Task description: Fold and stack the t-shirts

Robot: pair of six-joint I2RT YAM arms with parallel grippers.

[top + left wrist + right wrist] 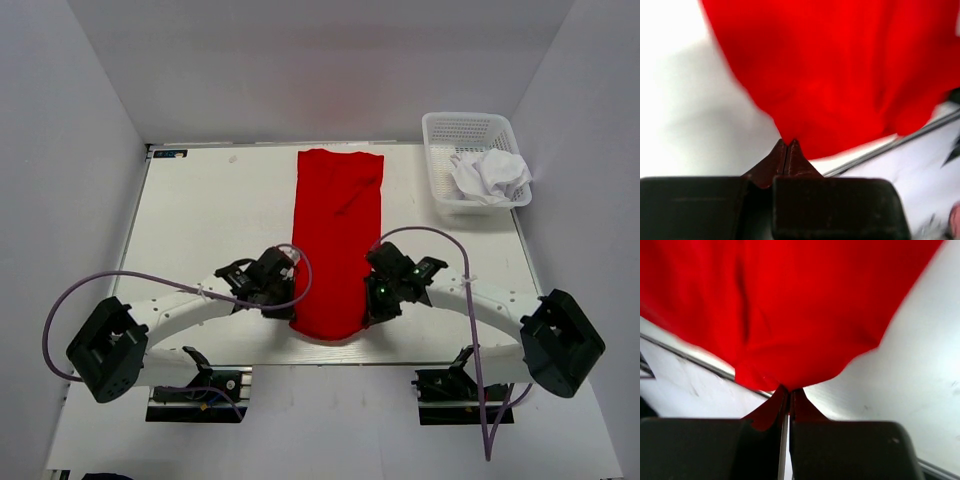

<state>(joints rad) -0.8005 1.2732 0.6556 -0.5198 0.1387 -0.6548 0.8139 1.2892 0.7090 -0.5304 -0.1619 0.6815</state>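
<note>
The red t-shirt (337,240) lies folded lengthwise; white t-shirt (490,175) crumpled in the basket (465,128).

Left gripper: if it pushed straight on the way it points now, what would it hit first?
The red t-shirt: the left gripper is shut on its near hem corner, and red cloth fills the line ahead. What lies past the cloth, I cannot judge from these views.

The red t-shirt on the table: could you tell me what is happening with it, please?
The left fingers and the right fingers are each shut on a near corner of the red t-shirt, which lies on the table as a long narrow strip running away from the arms. The white t-shirt sits crumpled in the basket at the far right, not yet folded.
</note>
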